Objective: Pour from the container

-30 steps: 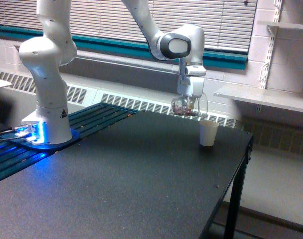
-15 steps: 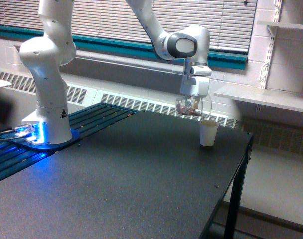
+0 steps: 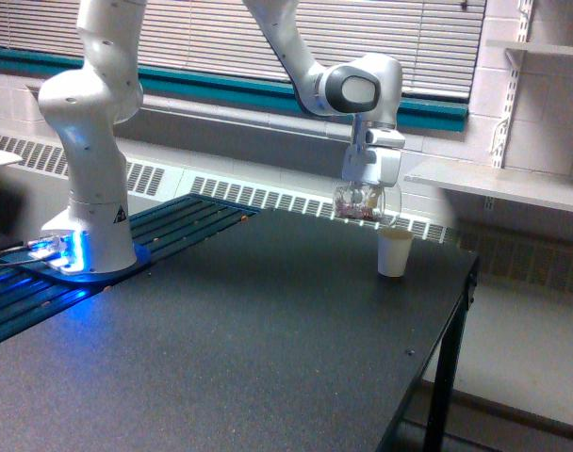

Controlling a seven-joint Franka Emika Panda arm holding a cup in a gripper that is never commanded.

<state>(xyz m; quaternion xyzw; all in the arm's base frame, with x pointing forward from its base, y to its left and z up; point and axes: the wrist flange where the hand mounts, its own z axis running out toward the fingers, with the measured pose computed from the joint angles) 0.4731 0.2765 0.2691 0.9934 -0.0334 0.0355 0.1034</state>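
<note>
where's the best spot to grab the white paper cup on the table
Grip the white paper cup across its side wall near mid-height, coming in level from the exterior view's right or front. It stands upright with an open top, and the clear cup held by the tool crowds the space above it.

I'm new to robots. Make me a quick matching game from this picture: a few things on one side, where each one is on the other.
Things:
1. clear container
2. white paper cup
3. robot base
4. wall shelf

Places:
A. glowing blue, at the exterior view's left
B. standing on the black table
C. held in the claw, above the table
D. on the wall at the exterior view's right

Pairs: 1-C, 2-B, 3-A, 4-D
</note>
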